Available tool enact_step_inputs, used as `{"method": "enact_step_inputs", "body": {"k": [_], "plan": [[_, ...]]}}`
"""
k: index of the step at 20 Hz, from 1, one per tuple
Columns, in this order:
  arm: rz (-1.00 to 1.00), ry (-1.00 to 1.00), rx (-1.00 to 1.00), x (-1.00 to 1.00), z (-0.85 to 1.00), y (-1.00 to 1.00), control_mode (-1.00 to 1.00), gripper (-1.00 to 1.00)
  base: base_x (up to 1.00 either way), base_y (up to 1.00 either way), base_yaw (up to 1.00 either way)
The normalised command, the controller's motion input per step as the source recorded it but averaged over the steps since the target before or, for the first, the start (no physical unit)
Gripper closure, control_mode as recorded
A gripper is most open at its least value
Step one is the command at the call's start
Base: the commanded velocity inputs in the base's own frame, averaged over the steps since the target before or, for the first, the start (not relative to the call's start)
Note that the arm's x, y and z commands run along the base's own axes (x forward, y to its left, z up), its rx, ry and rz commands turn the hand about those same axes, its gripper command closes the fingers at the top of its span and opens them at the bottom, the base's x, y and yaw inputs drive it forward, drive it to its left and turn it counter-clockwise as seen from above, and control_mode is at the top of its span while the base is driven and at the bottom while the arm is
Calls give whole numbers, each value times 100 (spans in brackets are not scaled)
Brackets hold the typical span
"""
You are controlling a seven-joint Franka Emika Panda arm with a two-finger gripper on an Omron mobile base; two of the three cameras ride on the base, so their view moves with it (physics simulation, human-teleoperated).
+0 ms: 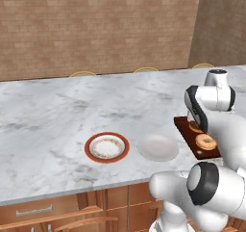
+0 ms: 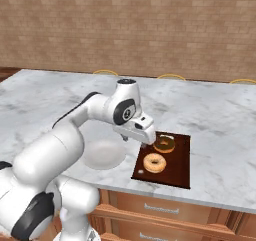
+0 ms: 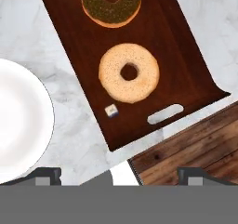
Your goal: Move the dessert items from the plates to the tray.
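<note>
Both donuts lie on the dark reddish-brown tray (image 3: 181, 60) (image 2: 176, 161) (image 1: 186, 130) near the counter's front edge. The tan donut (image 3: 129, 73) (image 2: 154, 163) (image 1: 206, 141) is nearer the front, the chocolate donut (image 3: 111, 4) (image 2: 164, 144) just behind it. My gripper (image 3: 120, 174) (image 2: 146, 144) hovers above the tray's left side, open, with nothing between its fingers. The pale grey-white plate (image 3: 18, 121) (image 2: 102, 155) (image 1: 157, 147) sits bare just left of the tray. Farther left, the red-rimmed plate (image 1: 106, 147) holds no donut.
A tiny white cube (image 3: 111, 110) lies on the tray beside the tan donut. The marble counter (image 1: 57, 115) ends right in front of the tray, with wooden cabinet fronts (image 3: 190, 146) below. A brick wall (image 2: 150, 25) stands behind.
</note>
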Motion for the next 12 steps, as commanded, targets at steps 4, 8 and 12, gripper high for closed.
{"method": "enact_step_inputs", "body": {"k": [4, 8, 12], "plan": [[-5, -11, 0, 0, 25, 100, -100, -100, 0, 0, 0], [-6, -13, 3, 1, 7, 100, -100, -100, 0, 0, 0], [-1, -8, 6, 0, 0, 87, -100, -100, 0, 0, 0]]}}
